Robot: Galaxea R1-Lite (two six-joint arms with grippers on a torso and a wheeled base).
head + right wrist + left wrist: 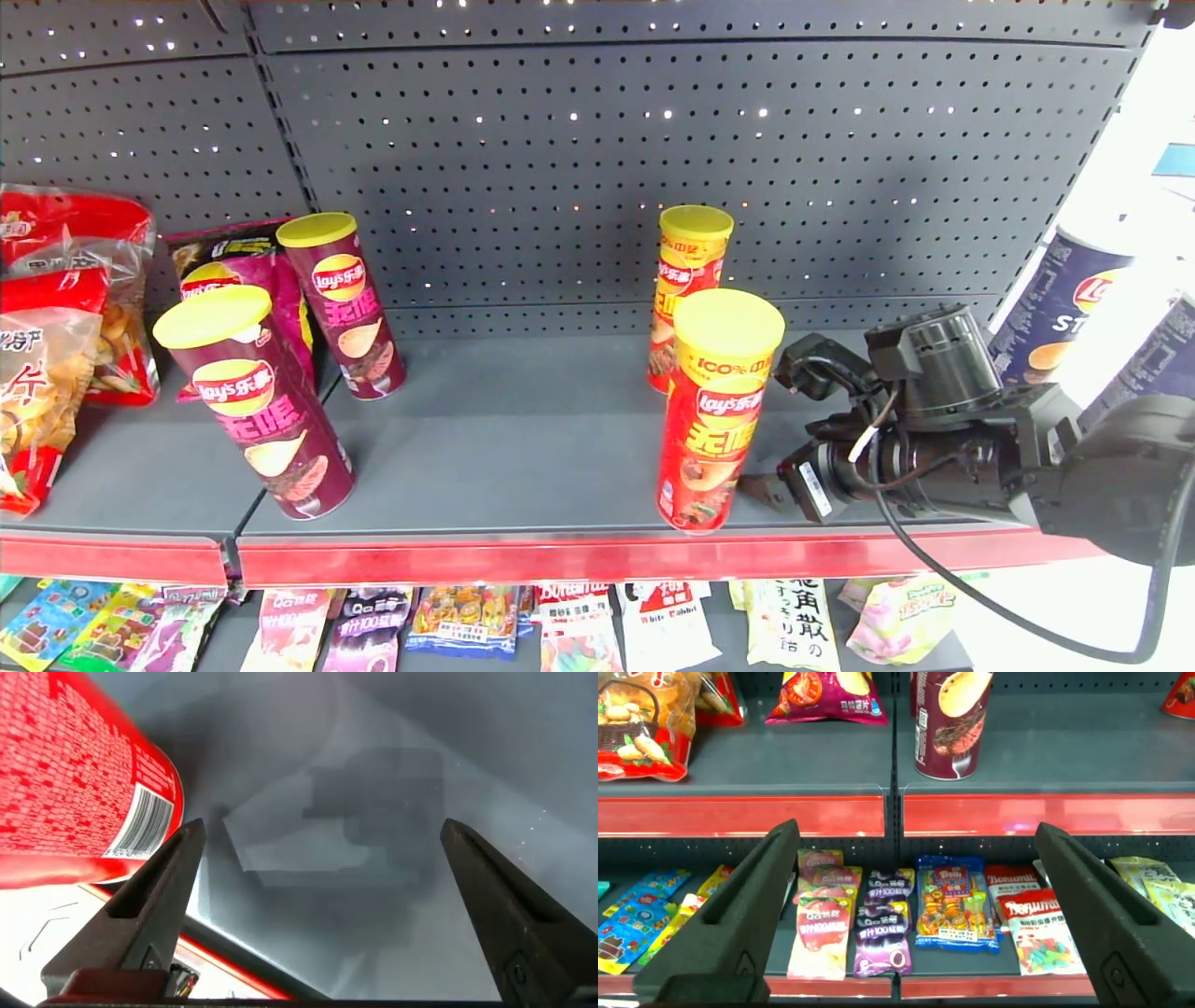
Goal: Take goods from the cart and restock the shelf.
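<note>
Two red chip cans with yellow lids stand upright on the grey shelf [523,448], one near the front edge [719,411] and one behind it [686,280]. My right gripper [761,487] sits low at the shelf's front edge, just right of the front red can's base. In the right wrist view this gripper [322,831] is open with nothing between its fingers, and the red can [75,775] lies off to one side of them. My left gripper [917,831] is open and empty, facing the lower shelf rows.
Two maroon chip cans [257,411] [343,303] stand upright on the shelf's left part, one seen as [948,719]. Snack bags [56,317] fill the far left. Blue cans [1055,299] stand off the shelf's right end. Candy packets [952,905] line the shelf below.
</note>
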